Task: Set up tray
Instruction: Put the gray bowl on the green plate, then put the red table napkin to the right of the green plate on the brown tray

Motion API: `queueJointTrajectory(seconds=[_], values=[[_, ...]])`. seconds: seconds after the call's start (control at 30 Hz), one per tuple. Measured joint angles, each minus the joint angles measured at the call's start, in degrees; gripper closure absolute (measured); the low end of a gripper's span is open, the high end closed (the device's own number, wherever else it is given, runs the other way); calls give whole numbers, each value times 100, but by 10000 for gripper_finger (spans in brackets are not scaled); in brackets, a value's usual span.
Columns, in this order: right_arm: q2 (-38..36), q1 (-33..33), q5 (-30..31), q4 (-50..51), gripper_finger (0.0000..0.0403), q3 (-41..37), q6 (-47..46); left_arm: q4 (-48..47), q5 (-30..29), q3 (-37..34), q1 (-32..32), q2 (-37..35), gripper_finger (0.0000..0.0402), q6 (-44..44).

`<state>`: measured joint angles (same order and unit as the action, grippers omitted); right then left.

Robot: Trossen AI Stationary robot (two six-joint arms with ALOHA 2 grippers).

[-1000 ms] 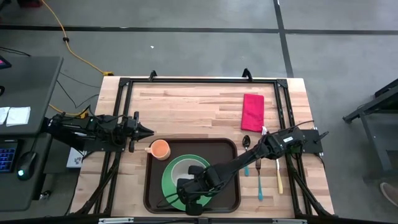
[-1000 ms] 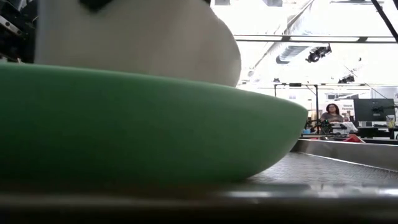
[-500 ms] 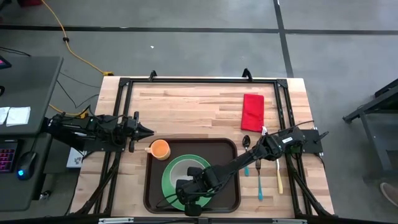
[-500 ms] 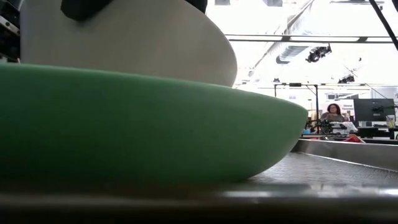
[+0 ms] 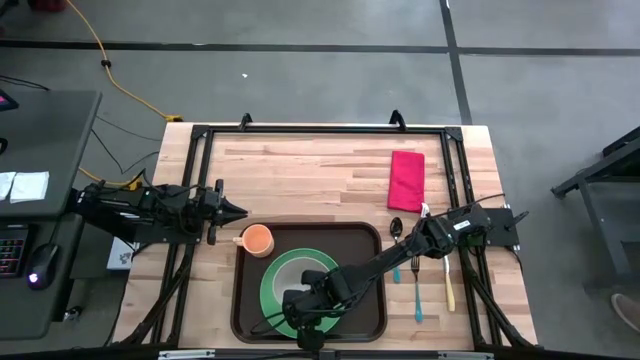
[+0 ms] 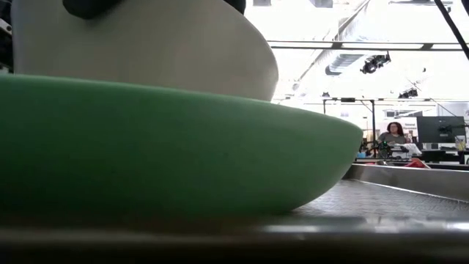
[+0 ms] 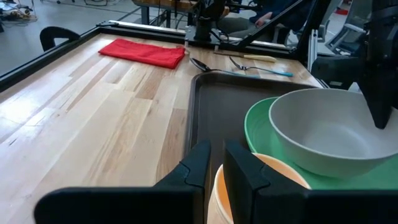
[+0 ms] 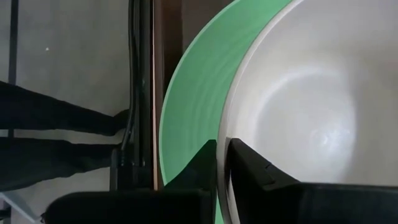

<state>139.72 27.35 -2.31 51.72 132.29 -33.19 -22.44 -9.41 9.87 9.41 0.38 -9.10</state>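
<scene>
The dark brown tray [image 5: 370, 250] lies at the table's near edge. A green plate [image 5: 268, 290] rests flat on it. A pale bowl [image 7: 329, 134] sits in the plate, filling the top of the low view [image 6: 146, 44]. My right gripper [image 8: 222, 152] reaches in from the table's right and is shut on the bowl. My left gripper [image 7: 216, 165] waits at the table's left side, just above an orange cup [image 5: 258, 240] at the tray's far left corner. Its fingers stand a narrow slit apart with nothing between them. My right gripper pinches the bowl's rim [image 8: 225, 124] on the side toward the table's near edge. One finger [image 8: 261, 171] is inside the bowl and the other [image 8: 199, 168] outside, over the plate. The fingers slant down from above. The bowl's underside rests in the plate.
A red napkin [image 5: 406, 180] lies at the far right. A spoon [image 5: 395, 228], a blue-handled fork [image 5: 415, 290] and a pale-handled knife [image 5: 448, 285] lie right of the tray. A black frame [image 5: 300, 130] borders the table. A person [image 6: 394, 133] sits far behind.
In the low view the bowl, with my right gripper's fingers on it, has shifted a little toward the table's left edge on the plate. The plate and tray have stayed put.
</scene>
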Motion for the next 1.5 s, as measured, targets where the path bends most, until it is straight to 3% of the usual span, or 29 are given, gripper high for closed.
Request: queueJointTrajectory(seconds=[0.83, 1.5], values=[[7, -16, -1, 7, 312, -7, 118, 0, 2, 0, -1, 1, 328, 0], [-133, -188, -434, -9, 308, -5, 173, 0, 2, 0, 0, 0, 328, 0]])
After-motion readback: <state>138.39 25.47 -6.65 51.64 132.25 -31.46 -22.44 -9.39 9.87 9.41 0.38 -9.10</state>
